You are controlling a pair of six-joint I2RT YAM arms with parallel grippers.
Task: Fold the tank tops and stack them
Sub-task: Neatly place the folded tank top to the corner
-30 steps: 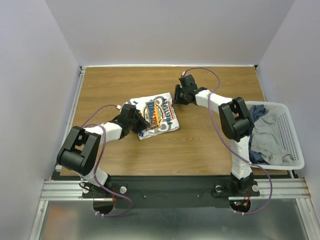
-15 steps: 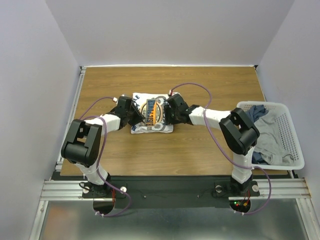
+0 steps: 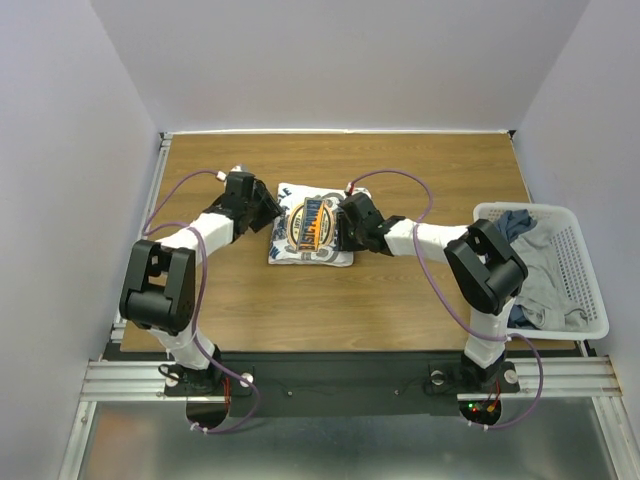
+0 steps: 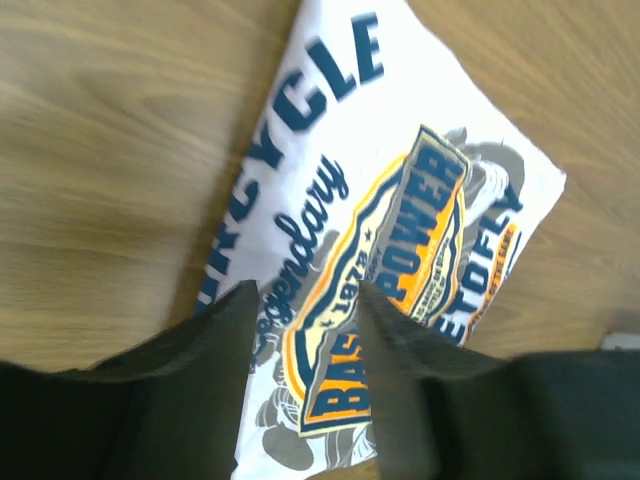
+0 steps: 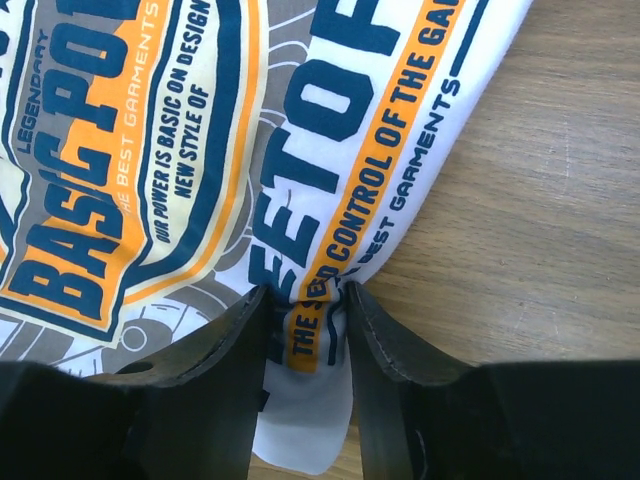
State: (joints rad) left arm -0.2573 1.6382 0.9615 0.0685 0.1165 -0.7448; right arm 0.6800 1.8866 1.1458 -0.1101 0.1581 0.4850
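White garment: a white cloth tank top [image 3: 310, 228] with a blue-and-orange print lay folded into a compact rectangle near the middle of the brown wooden worktop [image 3: 420, 290], print side up.
Left fingers: the left fingers [image 4: 215, 340] stood apart raised above the tank top's left edge, with flat print showing between them and no fold caught.
Right fingers: the right fingers [image 5: 385, 350] were clenched on a puckered ridge of cloth at the garment's right edge, close against the wood.
Waiting pile: grey and dark blue tops [image 3: 530, 270] sat heaped in a white plastic mesh basket [image 3: 590, 305] at the right, well apart from the folded piece.
Stage: the fold on this first top looked close to finished, and no other top had been laid on it.
Drag risk: if the right arm lifted or drew back without letting go, the pinched edge would likely pull the upper layer open or skew the rectangle.
Snag risk: the left fingers were already clear above the cloth, so their retreat was unlikely to catch the top layer and peel it back.
Spring risk: with nothing pressing its left side, the soft cloth could relax and unfold once the right edge was freed.
Stack risk: a crooked base here would probably leave later tops sitting unevenly on it.
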